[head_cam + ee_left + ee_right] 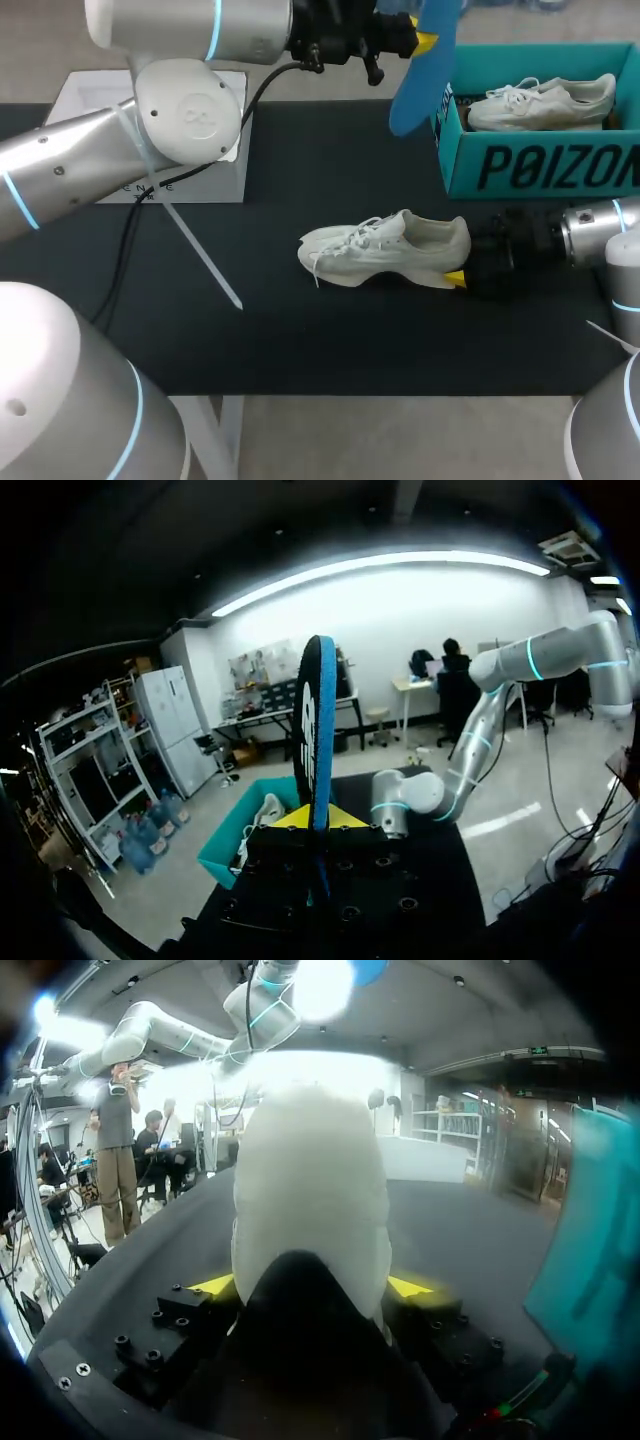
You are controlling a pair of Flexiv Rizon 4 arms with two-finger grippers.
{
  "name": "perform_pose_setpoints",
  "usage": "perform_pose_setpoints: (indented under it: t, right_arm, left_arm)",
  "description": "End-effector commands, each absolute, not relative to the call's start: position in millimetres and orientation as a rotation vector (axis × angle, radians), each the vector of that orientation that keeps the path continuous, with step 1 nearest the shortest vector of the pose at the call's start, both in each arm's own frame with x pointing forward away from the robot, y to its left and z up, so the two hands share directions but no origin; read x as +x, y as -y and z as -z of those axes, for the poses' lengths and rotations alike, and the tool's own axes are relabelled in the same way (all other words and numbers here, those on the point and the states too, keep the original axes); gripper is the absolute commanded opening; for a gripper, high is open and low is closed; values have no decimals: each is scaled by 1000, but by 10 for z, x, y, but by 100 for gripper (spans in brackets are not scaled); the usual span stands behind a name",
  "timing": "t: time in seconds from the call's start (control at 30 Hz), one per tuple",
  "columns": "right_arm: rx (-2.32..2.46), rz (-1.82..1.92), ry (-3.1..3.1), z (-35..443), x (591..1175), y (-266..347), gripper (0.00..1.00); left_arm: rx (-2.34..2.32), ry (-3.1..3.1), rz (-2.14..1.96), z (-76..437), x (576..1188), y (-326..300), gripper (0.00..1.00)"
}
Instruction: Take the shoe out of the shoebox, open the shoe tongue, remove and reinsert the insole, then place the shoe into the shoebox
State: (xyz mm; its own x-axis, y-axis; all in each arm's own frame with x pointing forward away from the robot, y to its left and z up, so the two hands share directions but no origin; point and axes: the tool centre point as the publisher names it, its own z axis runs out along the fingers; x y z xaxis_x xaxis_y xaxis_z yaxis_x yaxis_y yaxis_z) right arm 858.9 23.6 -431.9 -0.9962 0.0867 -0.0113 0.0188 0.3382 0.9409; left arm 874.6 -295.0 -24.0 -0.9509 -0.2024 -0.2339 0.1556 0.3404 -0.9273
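Black tabletop (300,340) carries a white shoe (385,250) toward its right edge, toe pointing at the left edge. Your right gripper (310,1285) pinches its heel from both sides. Your left gripper (318,820), raised over the far edge beside the teal shoebox (540,170) at the far right corner, clamps an upright blue insole (420,70). A second white shoe (545,100) lies inside the shoebox.

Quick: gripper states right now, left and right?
Left gripper: shut on the blue insole.
Right gripper: shut on the white shoe, at its heel.
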Motion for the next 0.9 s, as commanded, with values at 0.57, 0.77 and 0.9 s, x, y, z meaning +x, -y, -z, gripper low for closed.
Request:
perform_pose_setpoints:
  t: [0.57,0.77,0.9]
  right_arm:
    - [101,-1768,-2522,4354,8589,-254,0]
    - [101,-1768,-2522,4354,8589,-254,0]
    - [101,-1768,-2522,4354,8589,-254,0]
  left_arm:
    - [-128,-2562,2097,-113,9349,2314,0]
    - [-135,-2661,2149,-389,9472,2188,0]
    - [-144,-2719,2181,-629,9495,2111,0]
